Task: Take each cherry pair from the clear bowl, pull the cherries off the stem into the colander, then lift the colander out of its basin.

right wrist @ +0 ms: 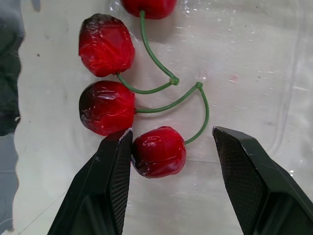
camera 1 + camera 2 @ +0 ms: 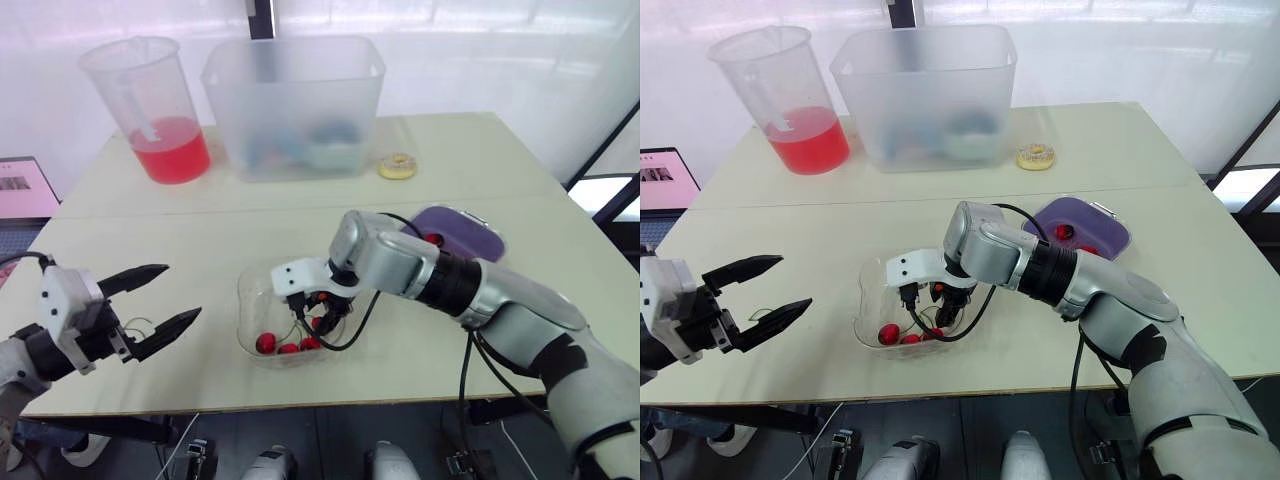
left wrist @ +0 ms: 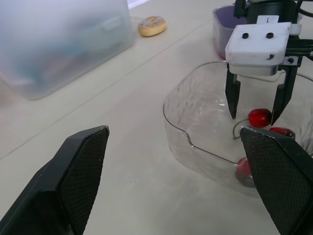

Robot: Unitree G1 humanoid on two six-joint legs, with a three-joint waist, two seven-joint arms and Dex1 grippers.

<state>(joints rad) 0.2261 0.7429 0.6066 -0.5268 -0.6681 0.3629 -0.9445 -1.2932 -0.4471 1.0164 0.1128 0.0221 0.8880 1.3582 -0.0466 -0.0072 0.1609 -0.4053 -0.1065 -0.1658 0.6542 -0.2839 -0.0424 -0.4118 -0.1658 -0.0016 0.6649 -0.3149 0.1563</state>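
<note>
The right gripper hangs open in the clear bowl astride a paired cherry — light, soft, likely slippery, best pinched gently by its stem — with the left gripper open nearby.

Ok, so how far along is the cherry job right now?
Done: at least one loose cherry already lies in the purple colander. In hand: the right gripper, open, is down in the clear bowl, its fingers either side of a stemmed cherry. Left: at least four cherries on stems are in the bowl, the open left gripper holds nothing, and the colander is not yet lifted.
</note>
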